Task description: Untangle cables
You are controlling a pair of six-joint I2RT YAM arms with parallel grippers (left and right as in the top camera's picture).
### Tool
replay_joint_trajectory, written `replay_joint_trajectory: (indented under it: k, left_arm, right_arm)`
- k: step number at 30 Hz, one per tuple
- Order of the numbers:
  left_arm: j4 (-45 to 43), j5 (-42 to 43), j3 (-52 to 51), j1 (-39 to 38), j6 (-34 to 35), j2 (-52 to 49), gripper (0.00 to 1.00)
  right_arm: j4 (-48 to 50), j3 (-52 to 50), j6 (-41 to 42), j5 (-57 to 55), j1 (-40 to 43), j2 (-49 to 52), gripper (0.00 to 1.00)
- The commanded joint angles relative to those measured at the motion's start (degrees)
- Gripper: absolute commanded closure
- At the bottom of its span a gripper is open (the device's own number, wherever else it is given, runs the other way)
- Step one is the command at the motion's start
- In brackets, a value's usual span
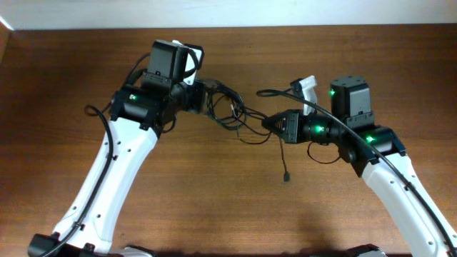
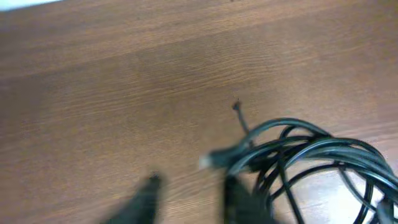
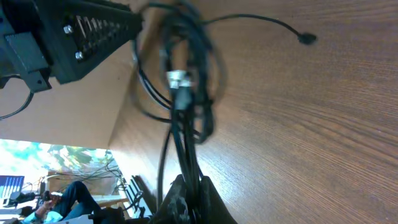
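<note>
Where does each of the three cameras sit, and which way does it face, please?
Overhead: fixed above the table, facing straight down; left arm, right arm and the cables between them show.
Left wrist: on the left arm, facing down onto the wood; its own left hand, fingers apart, beside the cables.
Right wrist: on the right arm, facing low along the table; its right hand grips the cables.
Shared: all three views show the cables.

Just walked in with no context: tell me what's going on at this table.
Two robot arms are working on a tangle of thin black cables held above the table. The right hand is pinched on a few strands; the left hand sits open beside the bundle, gripping nothing. The knot is not yet undone.
</note>
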State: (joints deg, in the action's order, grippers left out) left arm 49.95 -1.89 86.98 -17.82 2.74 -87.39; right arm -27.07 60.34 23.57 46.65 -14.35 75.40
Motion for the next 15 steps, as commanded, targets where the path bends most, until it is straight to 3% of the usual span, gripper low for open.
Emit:
replay_joint_trajectory:
  k: [1, 6, 8, 12, 15]
  left_arm:
    - [-0.13, -2.45, 1.25, 0.61, -0.02, 1.60, 0.01]
    - [-0.13, -2.43, 1.25, 0.61, -0.02, 1.60, 0.01]
    - [-0.13, -1.42, 1.25, 0.61, -0.17, 1.60, 0.01]
    - [0.76, 16.37, 1.25, 0.61, -16.85, 1.60, 0.01]
    - [2.34, 22.51, 1.25, 0.61, -22.40, 1.57, 0.01]
  right_arm:
    - [-0.15, 0.70, -0.66, 1.20, -0.26, 0.09, 0.96]
    - [-0.15, 0.70, -0.83, 1.22, -0.26, 0.09, 0.96]
    - [-0.13, 0.70, -5.14, 4.00, -0.26, 0.09, 0.96]
    - [-0.15, 0.70, -17.42, 12.90, -0.26, 0.09, 0.96]
    - [-0.17, 0.70, -22.23, 17.77, -0.26, 0.09, 0.96]
